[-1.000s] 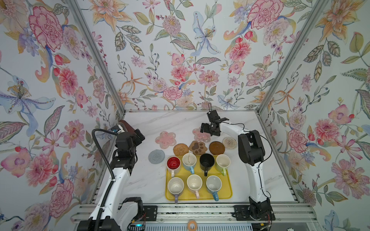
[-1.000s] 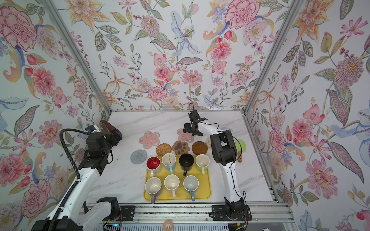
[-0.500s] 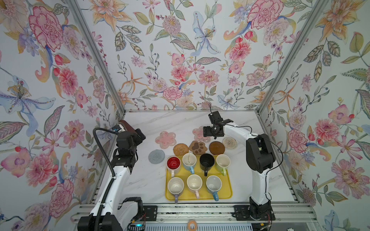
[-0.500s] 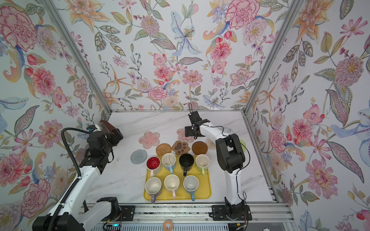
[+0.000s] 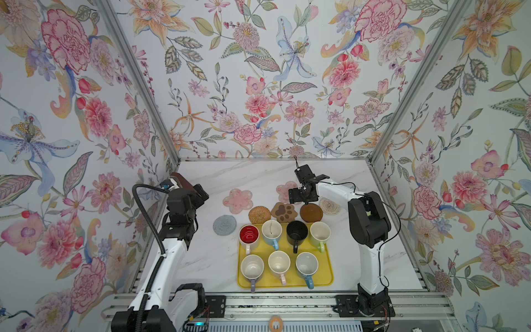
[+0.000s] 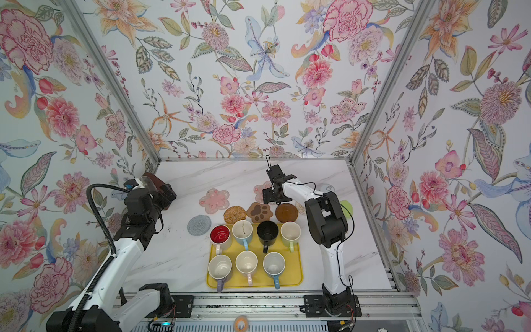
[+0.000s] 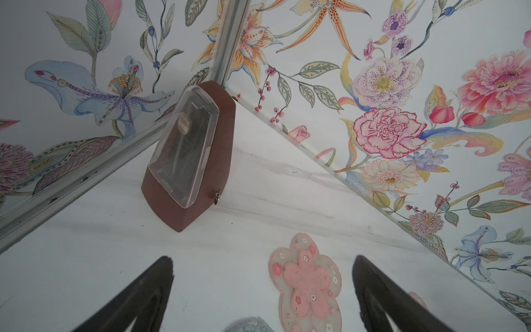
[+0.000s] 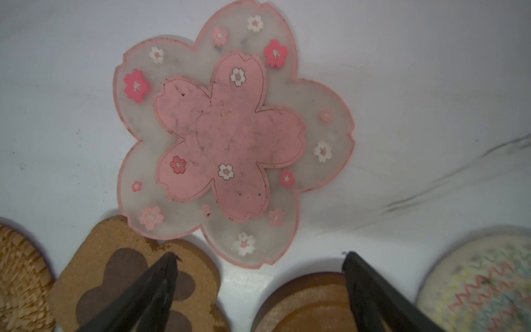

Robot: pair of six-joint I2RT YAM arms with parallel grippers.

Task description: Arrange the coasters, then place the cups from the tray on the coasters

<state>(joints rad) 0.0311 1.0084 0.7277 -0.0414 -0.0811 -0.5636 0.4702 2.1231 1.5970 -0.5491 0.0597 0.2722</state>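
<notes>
All 7 cups stand on the tray point(image 5: 327, 281) at the front of the table point(image 5: 258, 175): red cup point(image 5: 248, 234), light blue cup point(image 5: 271, 230), black cup point(image 5: 296, 231) and green cup point(image 5: 319, 232) in the far row, lilac cup point(image 5: 252, 266), pink cup point(image 5: 278, 263) and blue cup point(image 5: 306, 264) in the near row. Just beyond the tray lie the grey coaster point(image 5: 224, 226), rattan coaster point(image 5: 259, 214), paw coaster point(image 5: 284, 212), wooden coaster point(image 5: 311, 213) and pale coaster point(image 5: 328, 204), with the left flower coaster point(image 5: 238, 200) and right flower coaster point(image 8: 230, 138) farther back; the latter touches the paw coaster. The right gripper point(image 8: 259, 254) hangs over the gap between paw and wooden coasters, jaws wide apart, empty. The left gripper point(image 7: 263, 257) is raised at the left, jaws spread and empty, facing the left flower coaster and a metronome point(image 7: 186, 149) in the corner.
</notes>
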